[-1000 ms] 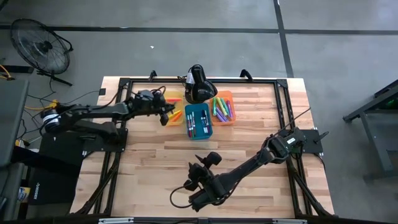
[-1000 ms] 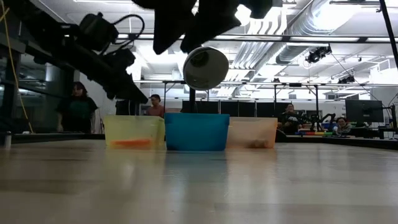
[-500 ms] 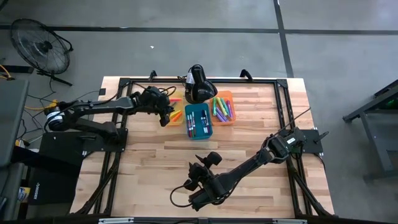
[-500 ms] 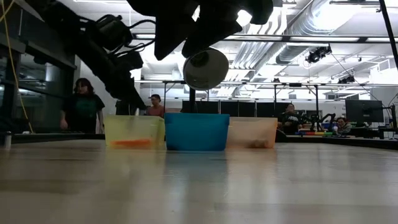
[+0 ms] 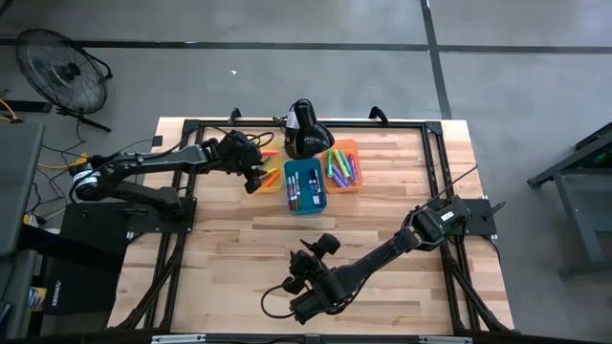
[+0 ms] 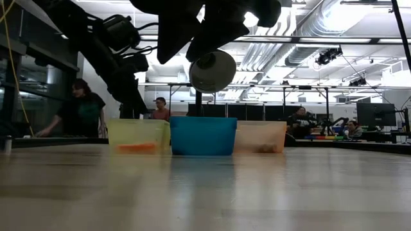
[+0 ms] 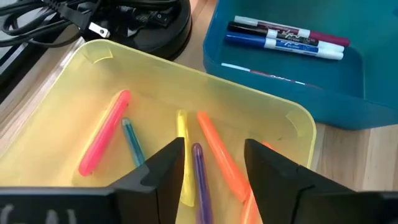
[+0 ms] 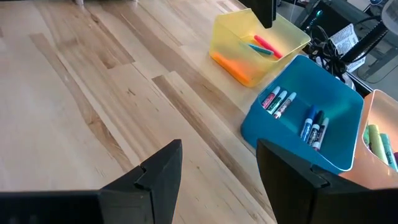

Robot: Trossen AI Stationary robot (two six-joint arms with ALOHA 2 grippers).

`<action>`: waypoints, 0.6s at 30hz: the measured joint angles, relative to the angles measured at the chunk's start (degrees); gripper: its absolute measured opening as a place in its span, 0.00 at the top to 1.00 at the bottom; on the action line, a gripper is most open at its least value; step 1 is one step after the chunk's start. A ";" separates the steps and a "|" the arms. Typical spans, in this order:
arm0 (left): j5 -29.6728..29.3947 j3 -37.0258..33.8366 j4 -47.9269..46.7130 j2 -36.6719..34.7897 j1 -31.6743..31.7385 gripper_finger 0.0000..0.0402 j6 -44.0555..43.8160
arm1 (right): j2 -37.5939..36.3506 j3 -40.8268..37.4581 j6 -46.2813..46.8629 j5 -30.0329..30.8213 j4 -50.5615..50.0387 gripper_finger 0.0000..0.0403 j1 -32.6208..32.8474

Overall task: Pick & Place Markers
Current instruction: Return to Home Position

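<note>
Left gripper [image 7: 214,147] held released and empty over the yellow bin [image 7: 186,71], markers [image 7: 104,134] seen lying inside it, others seen in the adjoining blue bin [image 7: 280,87], right gripper [image 8: 217,149] held released above bare worktop [image 8: 93,74], well apart from both

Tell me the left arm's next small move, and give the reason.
Probably lift the left claw straight up and draw it back from the yellow bin. It hangs open and empty just over the bin, and the purple marker lies loose inside with the others, so nothing there is left to hold. The right claw waits open over bare wood, away from the bins.
</note>
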 joint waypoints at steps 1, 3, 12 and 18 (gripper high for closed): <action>0.01 0.00 0.00 0.00 -0.01 0.59 -0.02 | 0.00 0.00 0.00 0.01 -0.19 0.52 0.00; 0.05 0.01 -0.01 -0.06 -0.02 0.58 -0.02 | 0.00 0.00 -0.02 0.00 -0.67 0.52 0.00; 4.42 -0.01 -0.02 -2.92 -0.02 0.58 -0.74 | 0.00 0.02 6.22 0.17 -9.36 0.52 0.08; 5.67 -1.97 0.75 -6.79 -3.44 0.58 -2.64 | 0.00 0.02 10.90 0.51 -14.97 0.52 0.79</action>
